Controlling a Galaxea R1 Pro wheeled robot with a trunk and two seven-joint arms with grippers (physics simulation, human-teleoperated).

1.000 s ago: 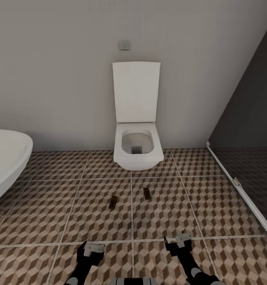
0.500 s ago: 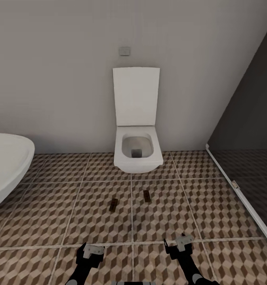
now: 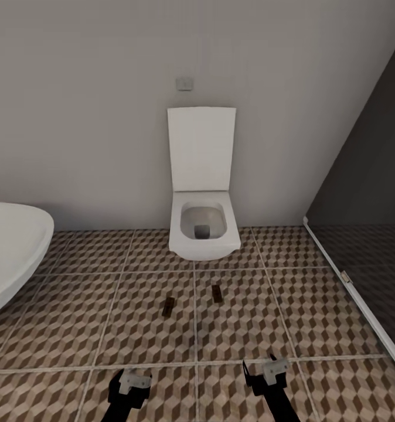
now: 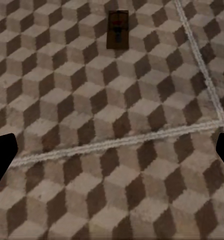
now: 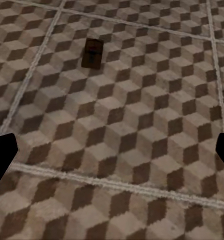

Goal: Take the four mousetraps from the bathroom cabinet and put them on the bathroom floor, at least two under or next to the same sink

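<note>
Your left gripper (image 3: 129, 384) and right gripper (image 3: 266, 372) both hang low over the floor (image 3: 74, 328), on your side of the toilet (image 3: 202, 225). In each wrist view the two dark fingertips sit at opposite edges with bare tile between them, so both pairs of jaws are spread wide and hold nothing. Beyond the grippers, two traps lie flat on the tiles in front of the toilet bowl: the left trap (image 3: 169, 306) a little nearer you and slightly skewed, the right trap (image 3: 217, 293) closer to the bowl, with a grout line running between them. The left wrist camera looks straight at one trap (image 4: 117, 29) and the right wrist camera at the other (image 5: 93, 53); each lies well ahead of the fingertips, apart from them. Off to the toilet's left a rounded white basin edge (image 3: 13, 252) pokes in, and to its right stands a dark glass screen (image 3: 367, 211). The cabinet is not in view here, but the sink is, at the left edge. By my reading, two traps are down and two are still to be fetched, so this is the gap between deliveries. Your next move calls for turning the base toward the cabinet with arms tucked. Check, too, whether these two count as beside the sink; if not, they want shifting.
</note>
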